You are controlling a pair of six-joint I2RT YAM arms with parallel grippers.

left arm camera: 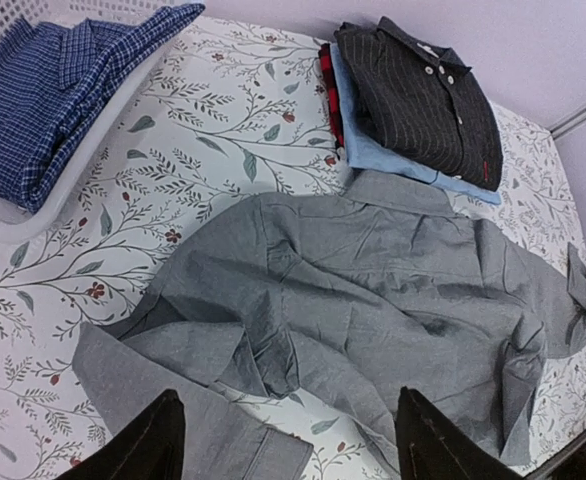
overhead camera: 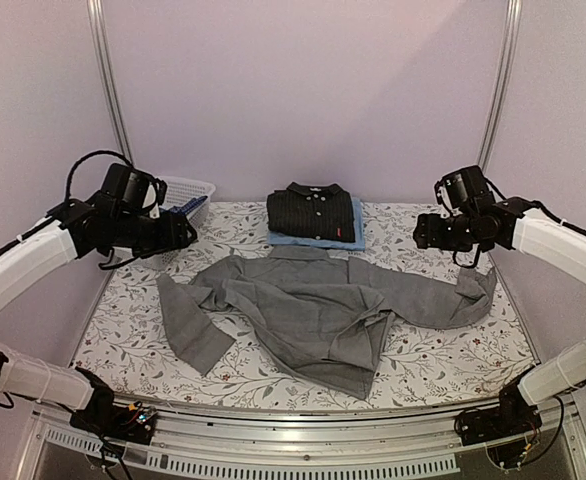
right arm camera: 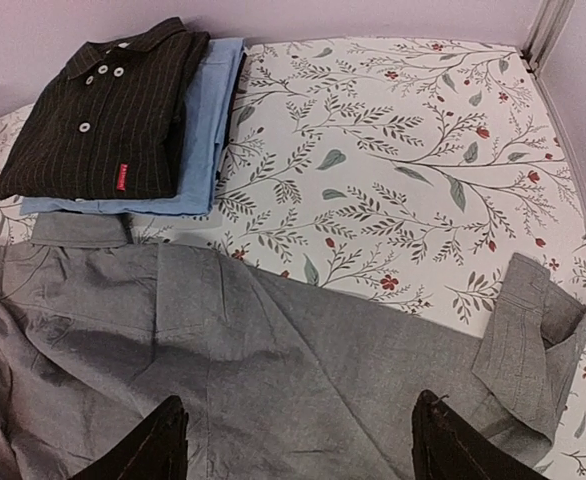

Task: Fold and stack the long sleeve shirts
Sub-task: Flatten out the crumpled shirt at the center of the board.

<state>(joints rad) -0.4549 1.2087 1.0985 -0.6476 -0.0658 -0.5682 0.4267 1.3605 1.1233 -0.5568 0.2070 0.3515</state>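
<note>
Floral table [overhead camera: 453,350] carries the grey shirt [overhead camera: 313,310] crosswise, one sleeve seemingly nearest each open, empty tool: left tool [left arm camera: 288,392], right tool [right arm camera: 303,395].

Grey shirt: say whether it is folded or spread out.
Spread out. The grey shirt lies on the table with both sleeves out sideways, unlike the folded black shirt behind it.

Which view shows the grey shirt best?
Top external: the whole grey shirt, both sleeves spread. Left wrist crops one sleeve's end; right wrist shows only collar, part of the body and one cuff.
</note>
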